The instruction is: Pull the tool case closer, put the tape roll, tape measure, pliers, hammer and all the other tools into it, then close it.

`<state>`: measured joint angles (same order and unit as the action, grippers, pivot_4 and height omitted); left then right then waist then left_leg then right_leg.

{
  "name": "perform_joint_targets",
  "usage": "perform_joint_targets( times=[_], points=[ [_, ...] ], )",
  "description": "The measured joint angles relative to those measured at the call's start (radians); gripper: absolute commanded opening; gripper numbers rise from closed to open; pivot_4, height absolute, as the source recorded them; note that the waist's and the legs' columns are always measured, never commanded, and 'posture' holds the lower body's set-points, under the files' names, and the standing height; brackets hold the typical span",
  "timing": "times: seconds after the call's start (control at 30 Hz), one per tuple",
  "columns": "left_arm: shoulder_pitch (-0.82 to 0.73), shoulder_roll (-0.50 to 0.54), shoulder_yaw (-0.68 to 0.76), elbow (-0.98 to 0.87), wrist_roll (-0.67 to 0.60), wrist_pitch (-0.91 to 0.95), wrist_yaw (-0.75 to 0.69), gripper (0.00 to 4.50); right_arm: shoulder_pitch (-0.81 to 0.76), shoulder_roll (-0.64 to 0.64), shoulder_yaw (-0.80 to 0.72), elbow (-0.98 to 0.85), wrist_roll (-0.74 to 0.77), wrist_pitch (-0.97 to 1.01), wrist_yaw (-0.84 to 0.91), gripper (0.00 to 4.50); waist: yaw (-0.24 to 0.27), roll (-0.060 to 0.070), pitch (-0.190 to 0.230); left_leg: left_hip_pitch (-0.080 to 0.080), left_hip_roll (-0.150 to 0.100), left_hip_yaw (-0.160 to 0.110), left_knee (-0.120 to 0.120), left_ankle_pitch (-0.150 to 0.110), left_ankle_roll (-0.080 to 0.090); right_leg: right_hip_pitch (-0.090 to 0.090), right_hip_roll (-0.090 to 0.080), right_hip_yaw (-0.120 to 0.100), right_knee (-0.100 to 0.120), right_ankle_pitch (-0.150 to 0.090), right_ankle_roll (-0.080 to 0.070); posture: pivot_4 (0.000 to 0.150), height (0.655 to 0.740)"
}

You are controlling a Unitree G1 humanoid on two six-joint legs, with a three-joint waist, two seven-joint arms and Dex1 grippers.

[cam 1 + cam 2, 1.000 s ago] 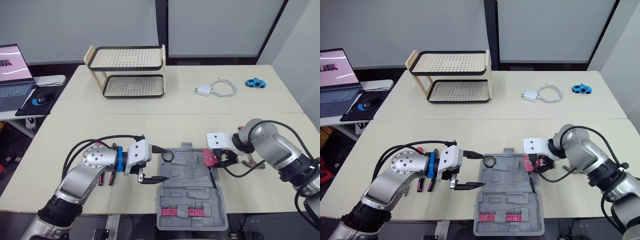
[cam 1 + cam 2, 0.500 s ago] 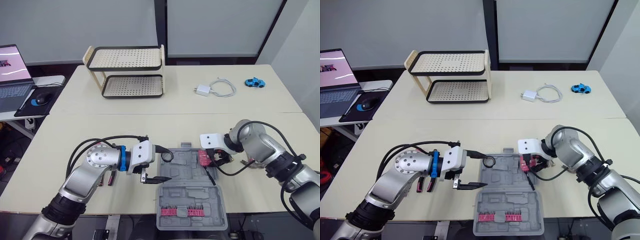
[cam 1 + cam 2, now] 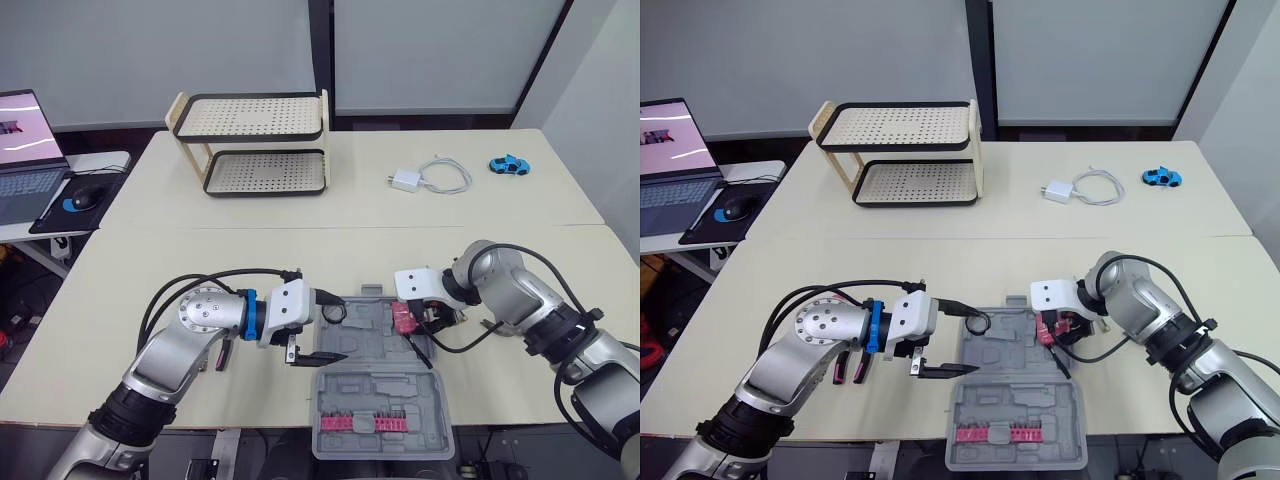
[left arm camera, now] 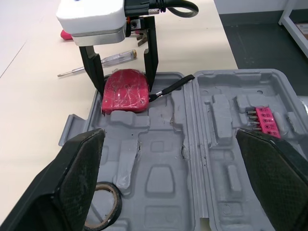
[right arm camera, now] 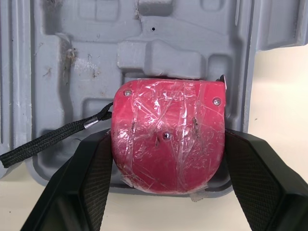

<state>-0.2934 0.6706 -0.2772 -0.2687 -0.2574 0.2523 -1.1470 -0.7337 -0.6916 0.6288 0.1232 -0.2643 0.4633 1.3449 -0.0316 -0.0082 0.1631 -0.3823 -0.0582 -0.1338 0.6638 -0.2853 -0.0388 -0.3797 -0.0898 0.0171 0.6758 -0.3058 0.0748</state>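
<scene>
the pliers [image 3: 212, 358] lie on the table [image 3: 120, 270], outside the case, beside the left arm. the left gripper [image 3: 318, 355] hovers over the left part of the case with its fingers spread wide, holding nothing. the tape roll [image 4: 103, 204] already sits in a recess at the left end. the tool case [image 3: 375, 345] lies open near the table's front edge, so the pull appears done. the tape measure [image 5: 168, 137] rests on the case's right end, and the right gripper [image 4: 125, 86] has its fingers closed against its sides. a screwdriver [image 4: 103, 60] lies on the table beyond. remaining, by this judgement: release the tape measure, load the pliers, hammer and other tools, close the lid.
</scene>
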Motion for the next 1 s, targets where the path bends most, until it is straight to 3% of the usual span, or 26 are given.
perform_joint_targets(
  times=[0.13,0.27,0.7,0.8,1.0],
  points=[
    [0.0,-0.001,-0.002,0.0,0.0,0.001,0.0,4.5,0.0,0.0,0.0,0.0,-0.006,-0.01,0.001,3.2,0.0,0.0,0.0,0.0,0.0,0.0,0.0,0.0,0.0,0.0,0.0,0.0,0.001,0.0,0.0,0.15,0.74],
    [0.0,-0.007,-0.004,-0.003,0.0,0.002,0.0,4.5,0.0,-0.001,-0.001,0.0,-0.009,-0.018,0.003,4.45,0.0,0.0,0.0,0.0,0.0,0.0,0.0,0.0,0.0,-0.001,0.0,0.0,0.001,0.0,0.0,0.15,0.74],
    [0.007,-0.009,-0.014,-0.027,-0.003,0.022,0.003,4.5,0.034,-0.058,-0.152,-0.208,0.116,0.067,0.047,4.45,0.001,0.0,0.0,-0.001,0.0,0.0,0.0,0.0,0.0,-0.001,0.0,0.0,0.002,0.0,0.0,0.15,0.74],
    [0.007,-0.009,-0.014,-0.034,-0.004,0.024,0.003,4.5,0.086,-0.07,-0.176,-0.233,0.138,0.065,0.027,3.83,0.002,0.0,0.0,-0.001,0.0,0.0,0.0,0.0,0.0,-0.001,0.0,0.001,0.001,0.0,0.0,0.15,0.74],
    [0.006,-0.009,-0.014,-0.034,-0.004,0.025,0.001,4.5,0.124,-0.078,-0.184,-0.244,0.159,0.066,-0.002,1.74,0.0,0.0,0.0,0.0,0.0,0.0,0.0,0.0,0.0,-0.001,0.0,0.001,0.002,0.0,0.0,0.15,0.74]
  ],
)
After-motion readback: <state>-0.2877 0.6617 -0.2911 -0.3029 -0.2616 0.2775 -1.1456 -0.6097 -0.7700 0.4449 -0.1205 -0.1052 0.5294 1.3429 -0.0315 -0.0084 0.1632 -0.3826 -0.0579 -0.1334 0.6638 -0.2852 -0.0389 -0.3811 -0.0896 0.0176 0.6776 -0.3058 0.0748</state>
